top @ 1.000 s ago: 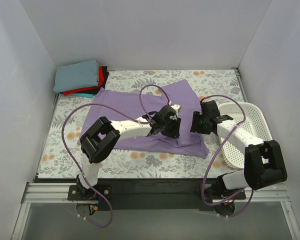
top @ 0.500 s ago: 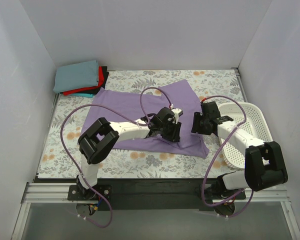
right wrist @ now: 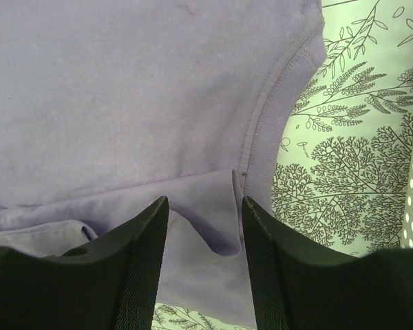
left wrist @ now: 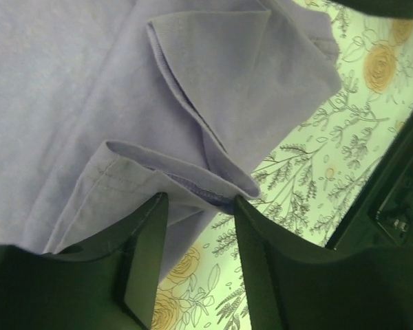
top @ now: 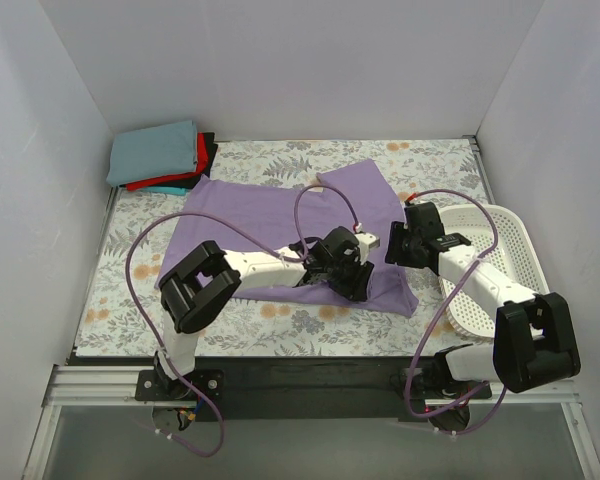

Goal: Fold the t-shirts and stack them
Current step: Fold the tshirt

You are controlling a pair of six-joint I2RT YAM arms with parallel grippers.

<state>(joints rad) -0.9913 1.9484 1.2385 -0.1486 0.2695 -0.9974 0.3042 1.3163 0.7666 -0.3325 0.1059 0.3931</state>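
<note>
A lavender t-shirt lies spread out on the floral table cover. My left gripper hovers low over the shirt's near right part. In the left wrist view the left gripper is open, and a folded, hemmed edge of the lavender t-shirt runs across just past its fingertips. My right gripper is at the shirt's right edge, next to the basket. In the right wrist view the right gripper is open around a raised pleat of the lavender t-shirt beside the ribbed collar. Folded t-shirts are stacked at the far left corner, grey-blue on top.
A white mesh basket lies tilted at the right edge of the table, under the right arm. White walls close in the table on three sides. The floral cover shows bare at the left and along the front.
My left gripper has slid right and nearer, toward the shirt's near right corner, and its jaws have widened a little. The right gripper has hardly moved.
</note>
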